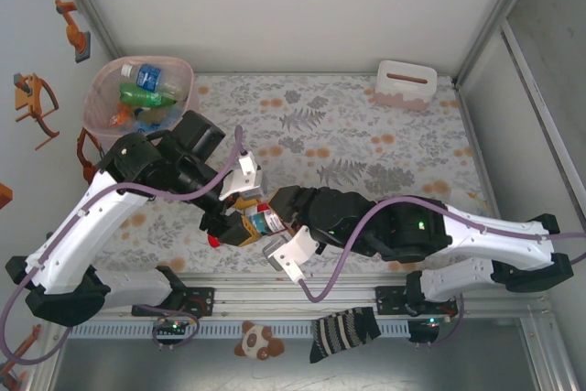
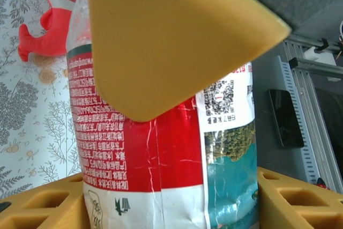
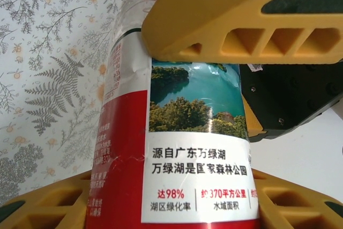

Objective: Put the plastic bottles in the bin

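Keep right gripper [image 3: 203,116] clamped on red-label bottle [image 1: 266,220], well short of bin [image 1: 97,89]. Left gripper [image 2: 171,132], fingers astride bottle, grips too. Confirm left hold before right release; then clear bin rim.

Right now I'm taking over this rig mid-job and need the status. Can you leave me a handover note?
Right end effector: shut on the red-labelled bottle, front centre.
Left end effector: around the same bottle; gripping it.
Bin: far left corner, several bottles inside.
Done: those bottles are binned.
Left: get the held bottle into the bin.
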